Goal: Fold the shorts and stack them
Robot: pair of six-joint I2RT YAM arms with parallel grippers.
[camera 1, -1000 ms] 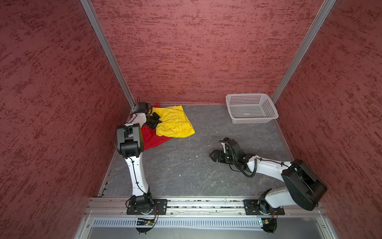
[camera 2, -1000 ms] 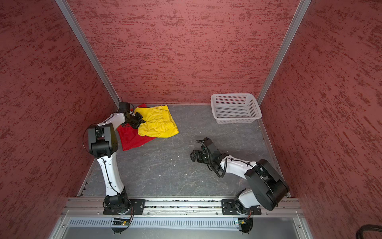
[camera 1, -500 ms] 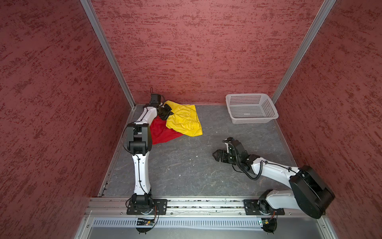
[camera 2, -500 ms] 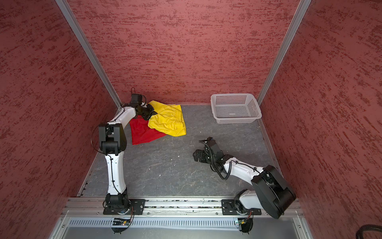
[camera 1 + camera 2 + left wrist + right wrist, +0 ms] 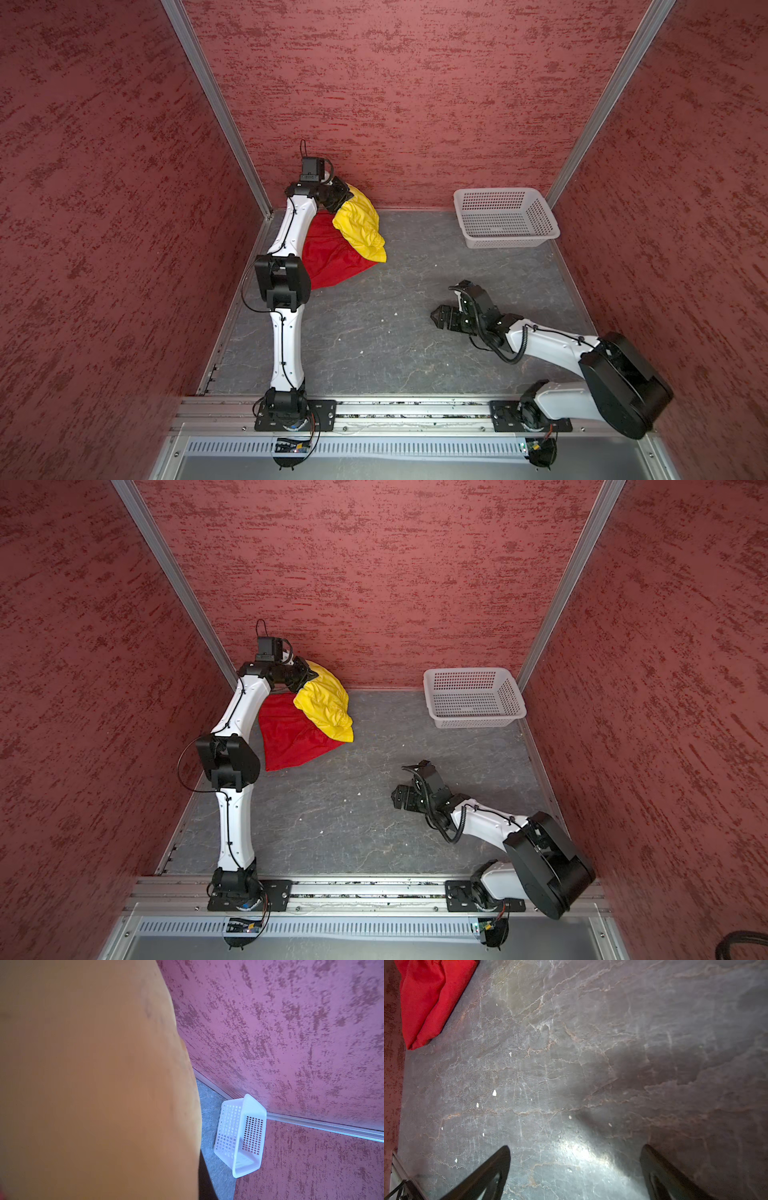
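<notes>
Left gripper (image 5: 338,196) clamped on yellow shorts (image 5: 359,226), held up at far-left corner — bunch droops onto red shorts (image 5: 328,262) lying on table (image 5: 374,332). Right gripper (image 5: 448,302) wide apart, empty, mid-table. Fabric thin, limp, light, likely slippery — better taken at waistband corners, both grippers.

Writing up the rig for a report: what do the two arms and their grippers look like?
Both the left arm and right arm have white rounded links with bulky black joint housings and thin black cables running along them, on black base plates. The left gripper and right gripper are black; the right one's fingers are dark, tapering blades.
</notes>
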